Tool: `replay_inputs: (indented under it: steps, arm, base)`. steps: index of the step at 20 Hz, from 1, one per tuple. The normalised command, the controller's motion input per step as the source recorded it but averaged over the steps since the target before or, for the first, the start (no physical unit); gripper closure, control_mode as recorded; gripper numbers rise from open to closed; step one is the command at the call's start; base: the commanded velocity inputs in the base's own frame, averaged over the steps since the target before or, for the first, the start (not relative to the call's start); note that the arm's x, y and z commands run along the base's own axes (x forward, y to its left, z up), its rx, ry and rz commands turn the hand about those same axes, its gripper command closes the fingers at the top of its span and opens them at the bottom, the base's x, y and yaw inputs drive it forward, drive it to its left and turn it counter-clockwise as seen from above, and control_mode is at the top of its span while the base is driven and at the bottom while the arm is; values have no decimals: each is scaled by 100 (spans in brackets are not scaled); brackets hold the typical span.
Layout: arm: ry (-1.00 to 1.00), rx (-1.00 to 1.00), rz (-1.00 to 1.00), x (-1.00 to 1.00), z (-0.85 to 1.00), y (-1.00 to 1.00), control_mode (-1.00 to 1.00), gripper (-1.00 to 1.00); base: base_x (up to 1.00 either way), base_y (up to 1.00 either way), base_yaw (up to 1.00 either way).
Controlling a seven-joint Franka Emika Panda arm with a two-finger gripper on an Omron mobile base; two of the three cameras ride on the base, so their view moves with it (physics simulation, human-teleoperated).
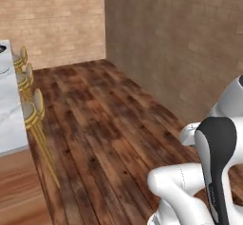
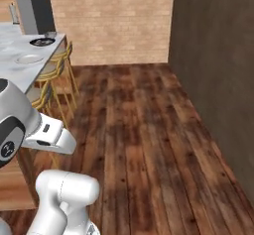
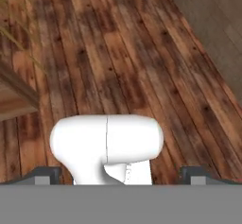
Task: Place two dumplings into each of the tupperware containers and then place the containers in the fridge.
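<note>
Here you face a wooden plank floor [image 1: 109, 124] running toward brick walls [image 2: 111, 21], with the arm folded low in front of you. In the hand view the pincer [image 3: 121, 175] points down at the floor, its two dark fingertips [image 3: 45, 175] standing far apart at the bottom corners with nothing between them, so it is released and holds nothing. A marble-topped counter [image 2: 20, 73] runs along the left side in the right base view, and its pale edge also shows at the left of the left base view. On its far end you can see a round dark plate with a white ring [image 2: 41, 41], and nearer to you a round white plate [image 2: 29, 58]. Golden stools [image 1: 32, 110] stand tucked against the side of the counter. Behind the far end of the counter rises the tall dark fridge [image 2: 42, 8], well apart from the arm. You cannot make out dumplings or containers on the counter from here.
</note>
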Motion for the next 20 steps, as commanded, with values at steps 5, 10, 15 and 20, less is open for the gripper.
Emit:
replay_inputs:
  steps: [5, 10, 15, 20]
  arm:
    - [0, 0, 0, 0, 0, 0, 100, -100]
    - [0, 0, 0, 0, 0, 0, 100, -100]
    - [0, 0, 0, 0, 0, 0, 100, -100]
    - [0, 0, 0, 0, 0, 0, 100, -100]
  base:
    - [97, -87, 40]
    - [100, -82, 40]
    - [100, -78, 40]
    - [99, -78, 39]
